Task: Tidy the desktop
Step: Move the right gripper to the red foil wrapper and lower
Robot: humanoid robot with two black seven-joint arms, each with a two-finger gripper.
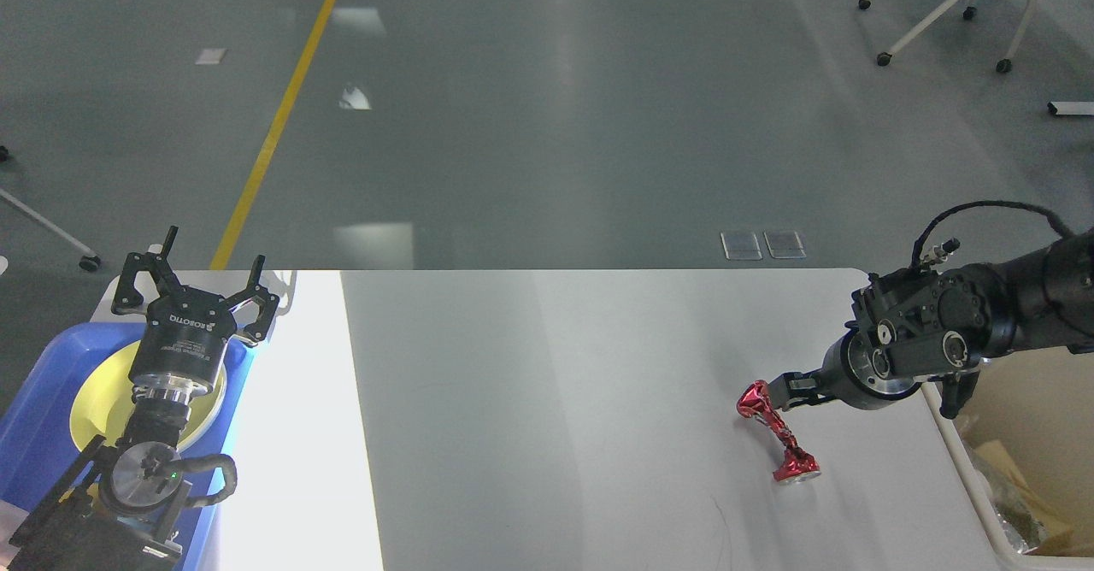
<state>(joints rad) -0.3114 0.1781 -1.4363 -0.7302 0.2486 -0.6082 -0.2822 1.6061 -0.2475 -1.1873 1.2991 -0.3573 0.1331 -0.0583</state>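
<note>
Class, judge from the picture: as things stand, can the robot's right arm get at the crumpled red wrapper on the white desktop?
Probably yes. The right gripper is low, right beside the red wrapper's upper end, and nothing lies between them on the desktop. Whether they touch cannot be told.

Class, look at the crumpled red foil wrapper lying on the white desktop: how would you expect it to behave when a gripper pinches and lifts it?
The red foil wrapper looks thin and twisted, so it is probably very light and would crush further under a pinch. Its shiny surface may be slippery. Its flared end rests on the desktop, so a nudge from the right gripper would likely slide it.
</note>
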